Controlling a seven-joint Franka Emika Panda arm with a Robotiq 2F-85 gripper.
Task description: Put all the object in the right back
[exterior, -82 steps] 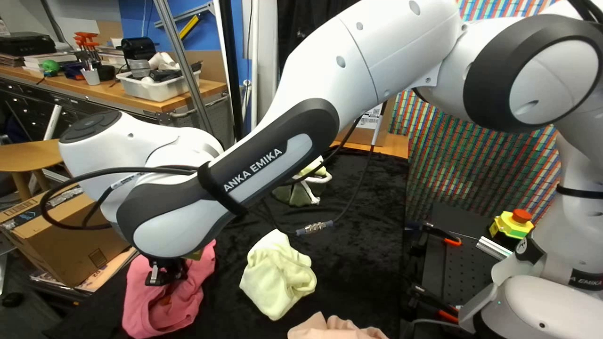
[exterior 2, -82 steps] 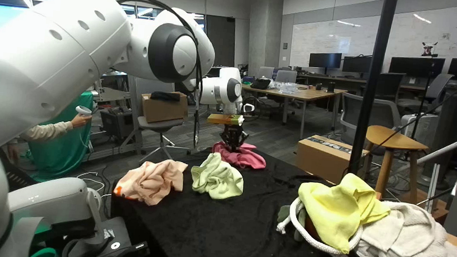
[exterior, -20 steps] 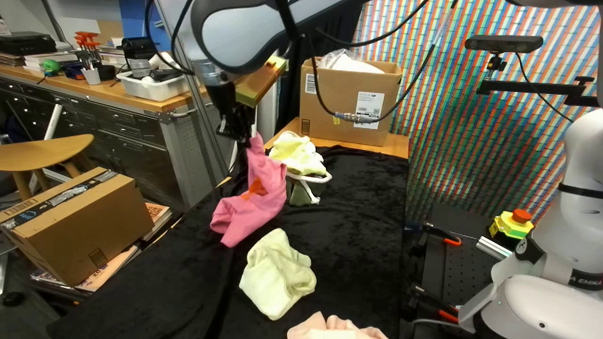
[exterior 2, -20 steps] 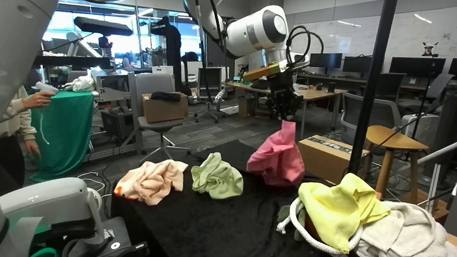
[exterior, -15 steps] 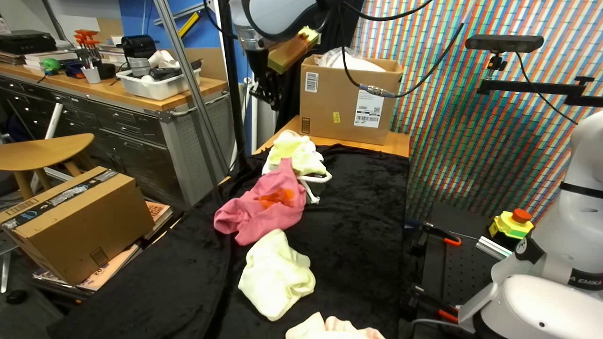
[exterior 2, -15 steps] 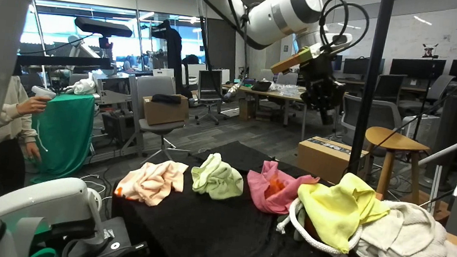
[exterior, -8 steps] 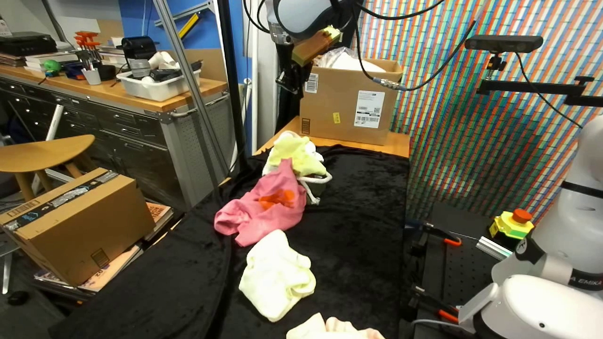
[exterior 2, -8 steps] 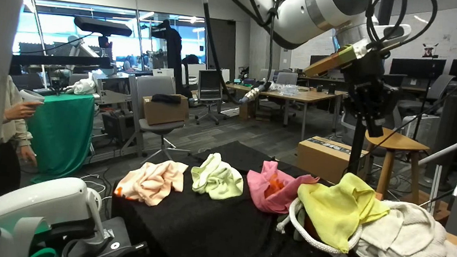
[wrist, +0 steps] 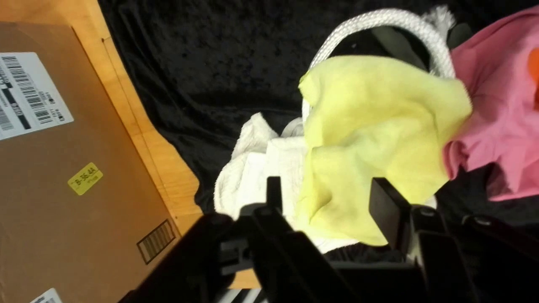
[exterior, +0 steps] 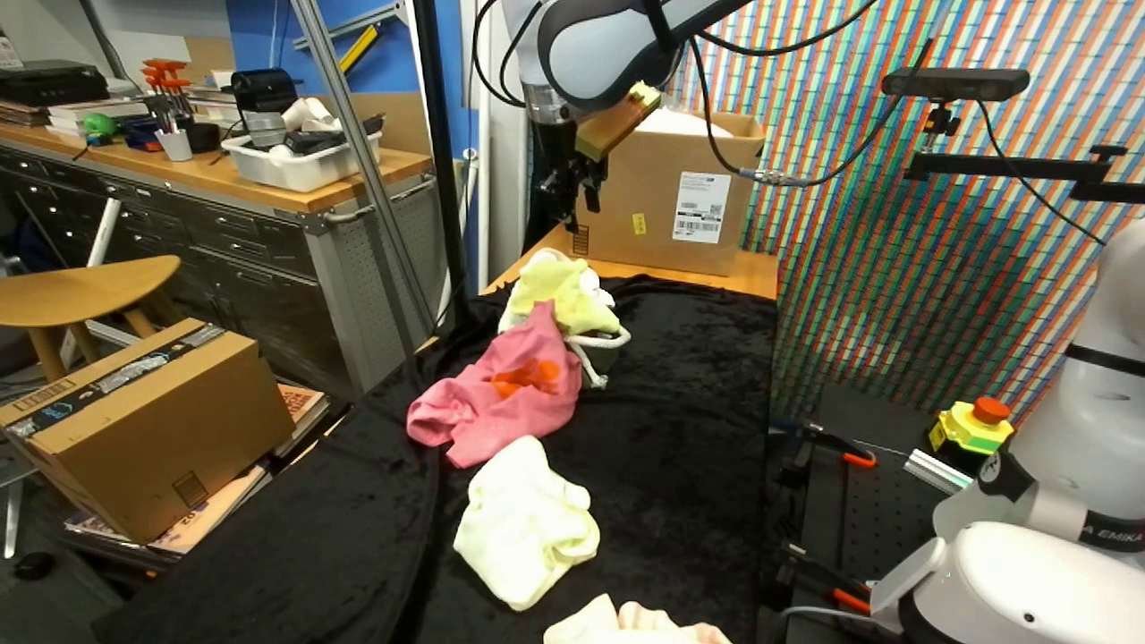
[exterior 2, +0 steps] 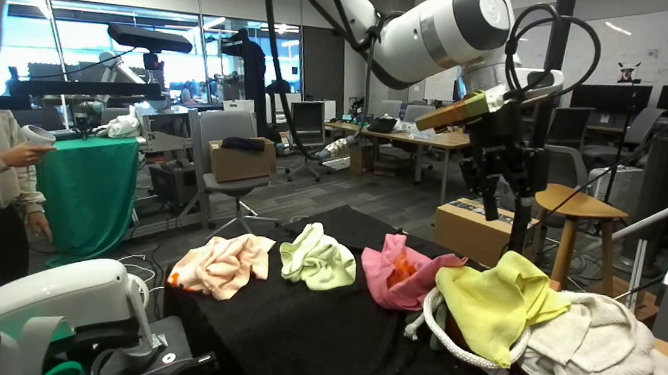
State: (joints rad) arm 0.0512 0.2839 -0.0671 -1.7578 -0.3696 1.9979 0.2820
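Since a little over a second ago, the pink cloth (exterior: 492, 398) has gone from hanging in the robot's hand (wrist: 326, 193) to lying on the black sheet (exterior: 680, 429), and the hand has moved over toward the big brown box (exterior: 653, 201). Its fingers (wrist: 387, 210) were close together half a second ago; now they are spread apart, and the yellow cloth (wrist: 370, 126) shows through the gap in the wrist view. The hand hangs in the air, and the yellow cloth is down below it, with space in between. This yellow cloth is draped over the white rope ring (wrist: 381, 18) and hides part of it. The white cloth (exterior 2: 604, 350) is down below the hand too, just beside the ring, and the yellow cloth covers one edge of it. The pink cloth is off to one side of the hand, right of the fingers in the wrist view, close by the ring; I cannot tell if it touches the rope. Past it, going away from the hand, lies the pale yellow-green cloth (exterior: 523, 528), all bunched up. Farthest from the hand is the peach cloth (exterior 2: 224, 262), bunched up too. Those two have stayed where they were. The box stands on the other side of the hand, left of the fingers in the wrist view, on a wood top (exterior: 759, 277).
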